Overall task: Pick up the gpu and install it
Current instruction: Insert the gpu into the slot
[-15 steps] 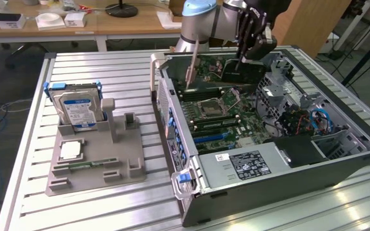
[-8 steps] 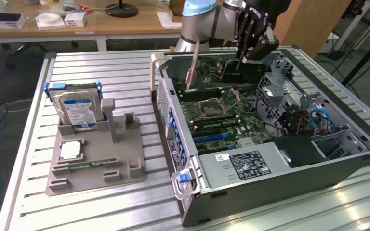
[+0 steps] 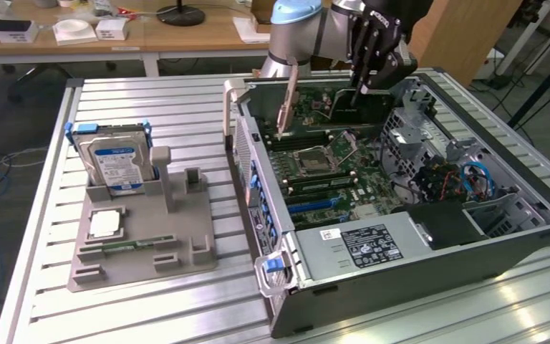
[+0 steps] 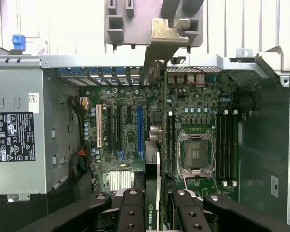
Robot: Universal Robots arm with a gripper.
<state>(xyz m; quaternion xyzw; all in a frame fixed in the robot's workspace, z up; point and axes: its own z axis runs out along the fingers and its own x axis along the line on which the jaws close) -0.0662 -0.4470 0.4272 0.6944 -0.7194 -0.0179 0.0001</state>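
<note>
Dark gpu (image 3: 349,115) hangs clamped in the end effector (image 3: 363,87).

Hard drive (image 3: 114,166) in grey holder (image 3: 132,269)

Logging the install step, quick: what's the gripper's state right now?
Gripper: jaws shut on the gpu, which it holds on edge above the open computer case.

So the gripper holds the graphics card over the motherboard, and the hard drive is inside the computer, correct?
No. The exterior view shows the hard drive standing in the grey holder beside the computer, not inside it. The gripper does hold the graphics card over the motherboard.
</note>
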